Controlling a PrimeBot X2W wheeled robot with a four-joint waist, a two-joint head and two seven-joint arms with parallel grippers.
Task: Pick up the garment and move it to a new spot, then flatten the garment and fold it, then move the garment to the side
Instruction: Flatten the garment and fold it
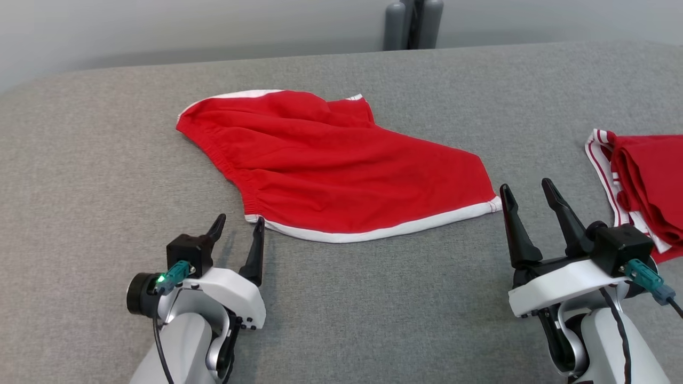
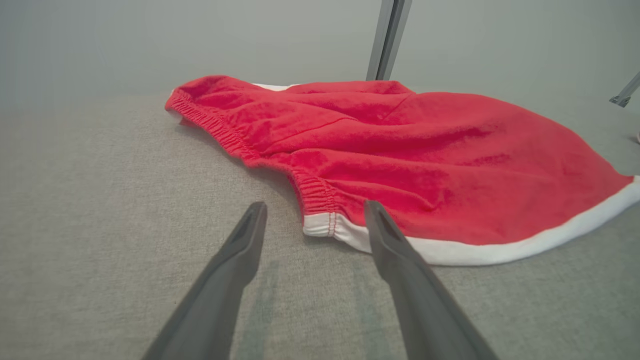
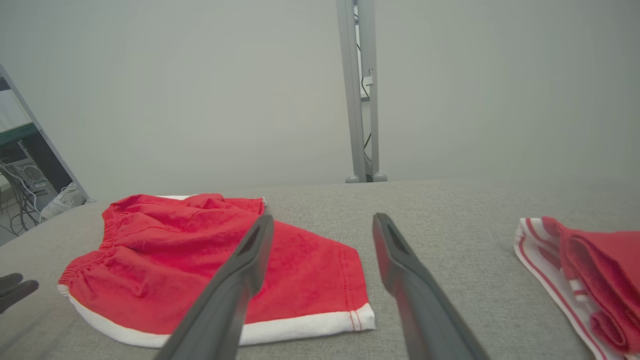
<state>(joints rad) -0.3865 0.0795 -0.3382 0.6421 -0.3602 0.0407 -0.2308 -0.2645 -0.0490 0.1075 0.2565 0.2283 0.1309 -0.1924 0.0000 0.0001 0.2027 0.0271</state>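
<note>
The garment (image 1: 331,165), a pair of red shorts with a white hem, lies spread out near the middle of the grey desk (image 1: 373,309). Its gathered waistband faces the robot's left and its hem runs along the near edge.

The left tool (image 1: 240,218) stands wide open and holds nothing. Its fingertips are just beside the near left corner of the hem. In the left wrist view one finger crosses the white edge, but I cannot tell whether it touches the cloth.

The right tool (image 1: 525,185) is also spread wide and empty, its fingers pointing away from the robot. Its nearer fingertip is just beside the right corner of the hem and does not clearly touch it.

A second red garment with white stripes (image 1: 640,176) lies folded at the desk's right edge, well apart from the shorts.
</note>
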